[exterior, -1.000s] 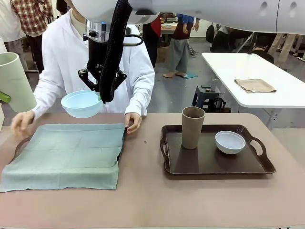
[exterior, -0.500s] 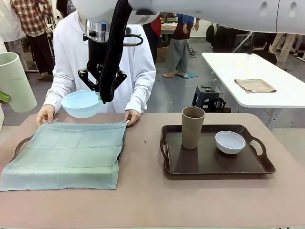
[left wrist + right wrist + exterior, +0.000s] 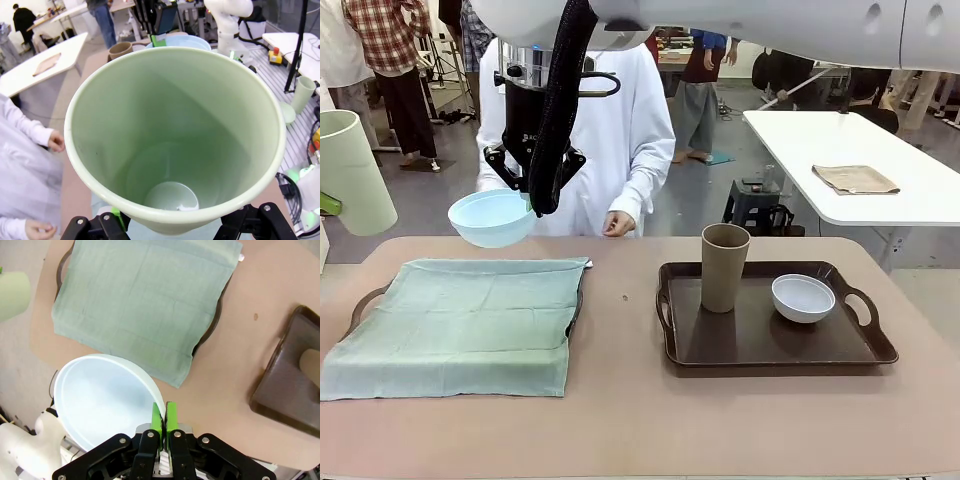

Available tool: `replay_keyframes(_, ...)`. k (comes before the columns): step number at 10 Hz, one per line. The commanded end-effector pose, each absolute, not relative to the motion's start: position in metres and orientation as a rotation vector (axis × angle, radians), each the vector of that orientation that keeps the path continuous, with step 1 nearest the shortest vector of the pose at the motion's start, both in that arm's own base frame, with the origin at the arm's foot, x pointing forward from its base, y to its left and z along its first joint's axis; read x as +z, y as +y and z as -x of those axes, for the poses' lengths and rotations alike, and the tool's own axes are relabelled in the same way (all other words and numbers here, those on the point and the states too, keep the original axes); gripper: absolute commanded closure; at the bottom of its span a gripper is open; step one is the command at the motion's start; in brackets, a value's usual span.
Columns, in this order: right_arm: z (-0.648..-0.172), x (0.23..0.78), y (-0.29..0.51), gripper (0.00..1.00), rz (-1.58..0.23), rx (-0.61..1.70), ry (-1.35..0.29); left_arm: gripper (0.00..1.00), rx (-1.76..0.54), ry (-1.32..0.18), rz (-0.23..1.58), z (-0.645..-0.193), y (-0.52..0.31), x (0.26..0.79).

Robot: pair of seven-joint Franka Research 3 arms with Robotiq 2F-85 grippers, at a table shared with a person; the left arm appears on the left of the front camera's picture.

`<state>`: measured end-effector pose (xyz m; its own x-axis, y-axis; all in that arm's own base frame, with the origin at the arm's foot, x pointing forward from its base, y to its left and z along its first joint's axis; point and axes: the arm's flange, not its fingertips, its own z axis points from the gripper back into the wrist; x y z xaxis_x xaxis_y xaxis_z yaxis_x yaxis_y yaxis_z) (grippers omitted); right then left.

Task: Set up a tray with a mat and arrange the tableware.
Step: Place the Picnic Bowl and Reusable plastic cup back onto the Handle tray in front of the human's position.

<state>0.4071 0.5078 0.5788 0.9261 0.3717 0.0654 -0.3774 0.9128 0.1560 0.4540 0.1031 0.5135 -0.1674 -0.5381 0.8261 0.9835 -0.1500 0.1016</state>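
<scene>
My right gripper hangs over the near right part of the left tray, shut on the rim of the light blue bowl. The right wrist view has its green pads pinching that bowl above the green mat. The mat lies spread over the left tray. My left gripper holds the pale green cup between its fingers; this cup is raised at the left edge of the front view. The brown cup and white bowl stand on the right tray.
A person in a white top stands at the table's far side, one hand hanging just beyond the edge. Bare tabletop separates the two trays. A white table with a folded cloth stands behind on the right.
The person has let go of the mat's far edge, straightened up and drawn both hands back from the table. Neither arm has moved.
</scene>
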Motion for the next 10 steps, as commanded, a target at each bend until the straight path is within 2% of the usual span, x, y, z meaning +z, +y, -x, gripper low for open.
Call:
replay_keyframes(1,-0.406,0.579,0.507,1.0,-0.165,0.387,-0.034,0.28,-1.629,-0.811,0.761,-0.453,0.103,0.515)
replay_keyframes(2,-0.406,0.579,0.507,1.0,-0.165,0.387,-0.034,0.28,-1.629,-0.811,0.761,-0.453,0.103,0.515)
replay_keyframes(3,-0.407,0.579,0.508,0.96,-0.168,0.386,-0.035,0.17,-1.615,-0.803,0.773,-0.454,0.103,0.513)
replay_keyframes(10,-0.498,0.471,0.527,0.96,-0.124,0.352,-0.043,0.17,-1.635,-0.836,0.824,-0.509,0.057,0.411)
